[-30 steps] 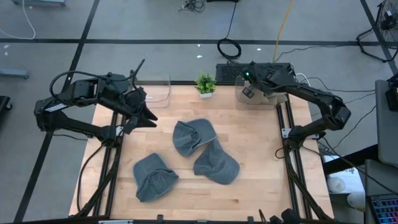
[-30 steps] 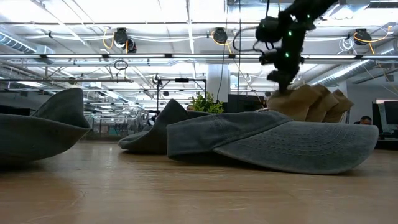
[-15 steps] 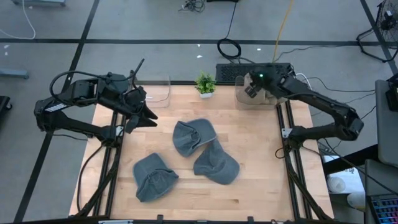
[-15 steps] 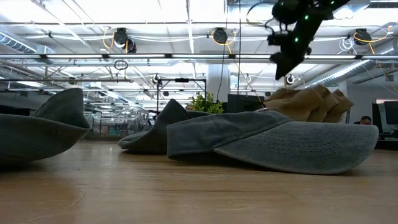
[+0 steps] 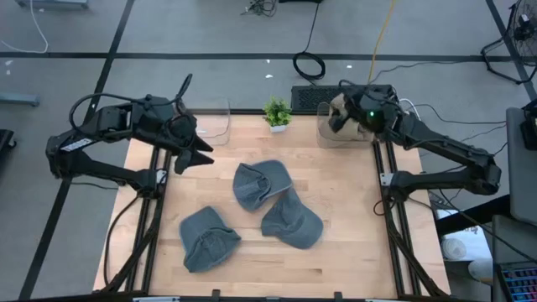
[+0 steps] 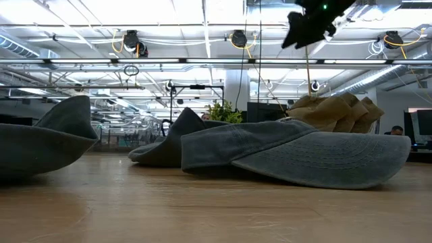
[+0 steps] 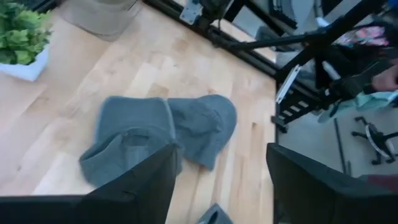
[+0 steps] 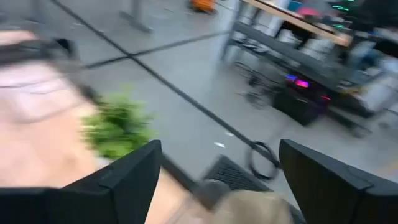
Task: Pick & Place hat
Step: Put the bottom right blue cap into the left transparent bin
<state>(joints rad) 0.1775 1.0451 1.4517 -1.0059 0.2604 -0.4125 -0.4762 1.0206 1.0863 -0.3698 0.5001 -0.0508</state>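
Observation:
Three grey-blue hats lie brim-down on the wooden table: one in the middle [image 5: 260, 183], one just nearer and to its right [image 5: 291, 222], one at the near left [image 5: 208, 239]. My left gripper [image 5: 200, 154] hovers open over the table's left side, pointing at the middle hat [image 7: 134, 140]; nothing is between its fingers. My right gripper [image 5: 338, 117] hangs open, high above tan hats [image 6: 334, 111] that sit in a clear bin [image 5: 336, 136] at the far right corner. It is empty [image 8: 221, 180].
A second clear bin [image 5: 215, 124] stands at the far left corner. A small potted plant [image 5: 277, 113] stands between the two bins at the far edge. Black rails [image 5: 394, 226] run along both sides of the table. Bare wood lies at the near right.
My right gripper has let go of the tan hat in the far right bin and has risen well clear of it. The tan hats stay in the bin. The grey-blue hats have not moved.

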